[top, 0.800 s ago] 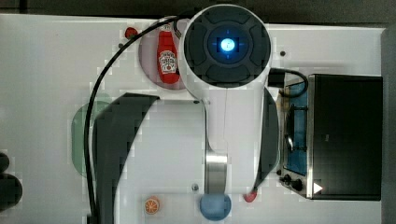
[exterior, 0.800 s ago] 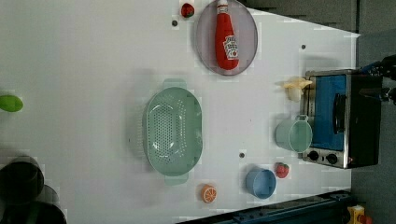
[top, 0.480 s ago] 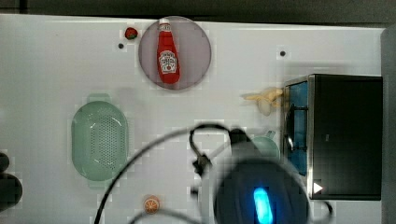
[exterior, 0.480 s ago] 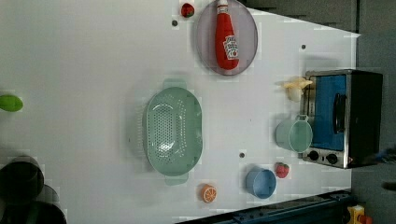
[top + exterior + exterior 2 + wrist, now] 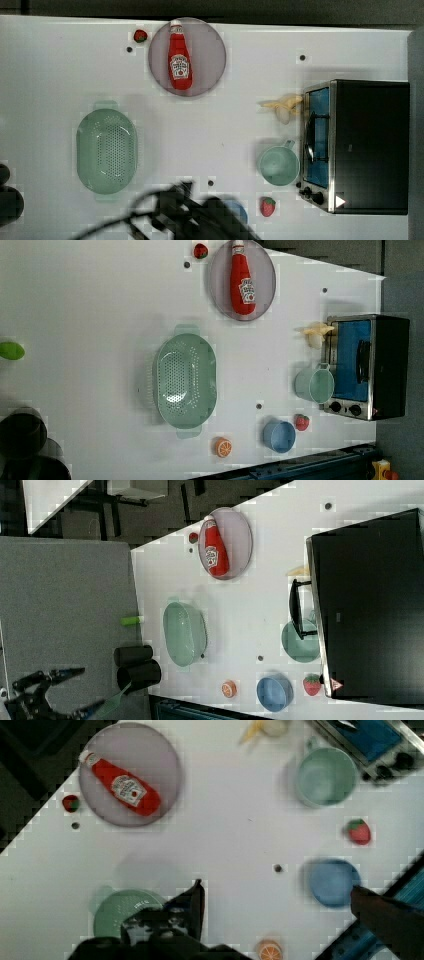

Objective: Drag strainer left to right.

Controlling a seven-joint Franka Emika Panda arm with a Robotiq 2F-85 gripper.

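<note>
**Top view.** The strainer (image 5: 106, 151) sits on the white table (image 5: 60, 75), well apart from the toaster oven (image 5: 370, 145), toward the top view's left. Its long axis runs parallel to the oven's door front, with one tab handle at each end. The arm (image 5: 200, 217) is a dark blur at the table edge. It lies between strainer and oven and is nearer the strainer, near its lower end tab. The mint cup (image 5: 278, 165) stands just beside the oven door.

**Left view.** The strainer (image 5: 185, 380) stands alone, touching nothing. The stretch of table between it and the oven (image 5: 370, 365) is bare until the cup (image 5: 315, 384).

**Right view.** The strainer (image 5: 185, 633) is upright, rim up, and well apart from the oven (image 5: 370, 605).

**Wrist view.** The gripper (image 5: 275, 887) is released: its fingers (image 5: 196, 900) are spread wide with table, the orange slice and most of the blue bowl between them. The strainer (image 5: 125, 912) lies outside the pincer, just beyond one finger. It is on the side away from the blue bowl (image 5: 330, 882), which is near the other finger.

**Judgement.** The strainer is not yet engaged. The pincer needs to shift toward the strainer, away from the oven, and catch its rim before pulling oven-ward across the short axis. The cup is the likely obstruction near the end of that path.
</note>
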